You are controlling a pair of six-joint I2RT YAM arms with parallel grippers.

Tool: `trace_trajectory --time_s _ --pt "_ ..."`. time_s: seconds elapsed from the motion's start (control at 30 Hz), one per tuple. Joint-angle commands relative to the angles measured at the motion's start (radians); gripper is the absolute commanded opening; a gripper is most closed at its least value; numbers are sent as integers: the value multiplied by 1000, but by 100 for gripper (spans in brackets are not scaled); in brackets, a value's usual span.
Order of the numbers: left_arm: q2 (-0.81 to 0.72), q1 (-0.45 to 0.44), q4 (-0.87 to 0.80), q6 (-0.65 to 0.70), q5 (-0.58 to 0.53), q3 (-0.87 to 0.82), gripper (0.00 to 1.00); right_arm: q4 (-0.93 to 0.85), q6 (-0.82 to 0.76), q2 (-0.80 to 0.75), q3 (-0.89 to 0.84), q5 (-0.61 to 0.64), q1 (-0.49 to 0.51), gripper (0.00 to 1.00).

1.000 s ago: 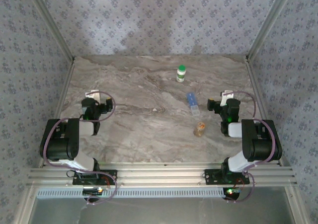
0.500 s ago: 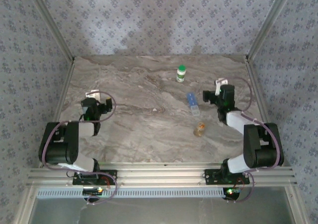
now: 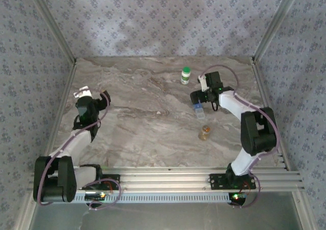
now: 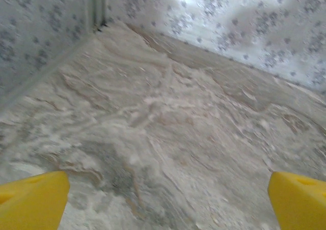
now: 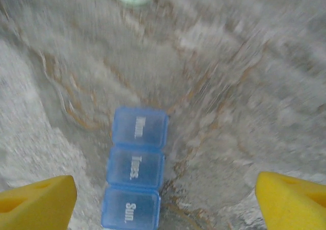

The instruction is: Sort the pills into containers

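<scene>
The right arm now reaches out over the bench's right half, where a second ago it sat folded near the right edge; its right gripper (image 5: 165,189) hangs just above the box (image 5: 135,169), fingers spread wide to either side of it and touching nothing.

The box lies flat, right of the bench's centre, lids up, between the green bottle (image 3: 186,75) toward the far edge and the amber bottle (image 3: 205,133) toward the near edge; none of the three has shifted.

The left arm has swung toward the left edge; the left gripper (image 4: 165,194) is spread over bare bench (image 4: 168,112), holding nothing.

This looks like the approach to the box, probably to grip it or lift a lid; sorting itself has not begun, and the blur in the right wrist view suggests the arm is in motion.
</scene>
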Motion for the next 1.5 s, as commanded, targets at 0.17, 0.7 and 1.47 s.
trace_trajectory --time_s 0.17,0.7,1.47 --pt "-8 -18 38 -31 111 -8 100 -228 -139 182 206 -148 4 79" --pt "-18 -26 38 -42 105 -11 100 -389 -259 350 370 -69 45 61" --pt "-1 -36 48 -61 100 -17 100 -732 -1174 485 600 -124 330 41"
